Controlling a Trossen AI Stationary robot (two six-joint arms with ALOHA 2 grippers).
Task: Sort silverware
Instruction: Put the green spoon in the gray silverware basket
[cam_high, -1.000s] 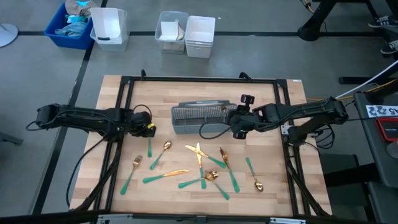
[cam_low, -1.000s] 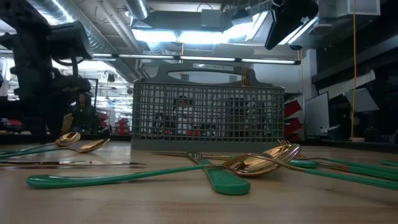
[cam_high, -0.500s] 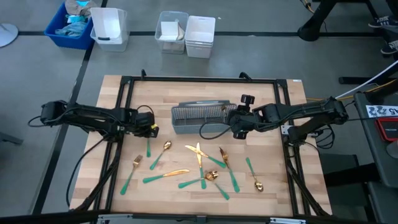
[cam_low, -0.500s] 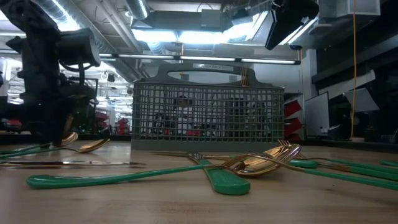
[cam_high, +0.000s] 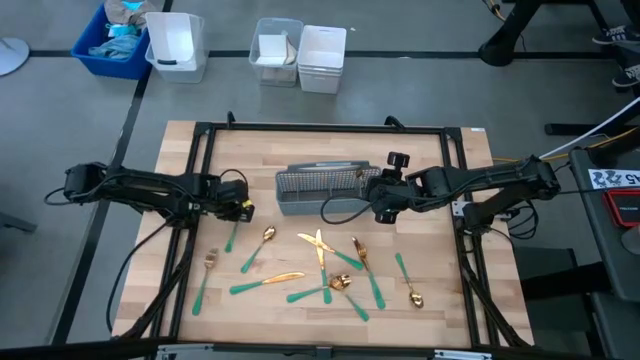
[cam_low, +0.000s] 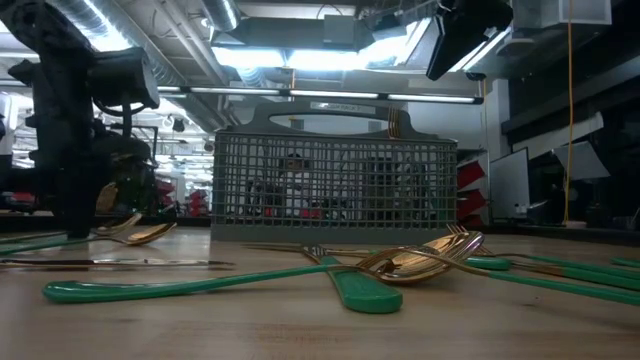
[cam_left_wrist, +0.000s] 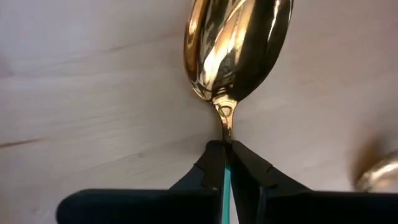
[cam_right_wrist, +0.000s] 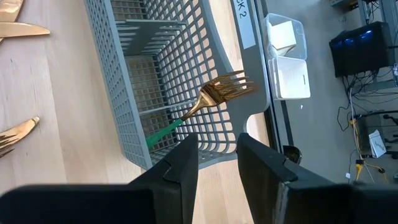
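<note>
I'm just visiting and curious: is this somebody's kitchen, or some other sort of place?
Probably a robotics lab or workshop, not a kitchen. A wooden table carries a black frame with two robot arms, plastic storage bins stand on a grey floor, and exposed ceiling ducts show overhead.

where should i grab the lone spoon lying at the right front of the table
Take the spoon by the middle of its slim teal handle, coming straight down from above with the fingers set across it. It lies flat on the table, apart from the other pieces, so both sides of the handle are free; the rounded gold bowl would likely slip.
</note>
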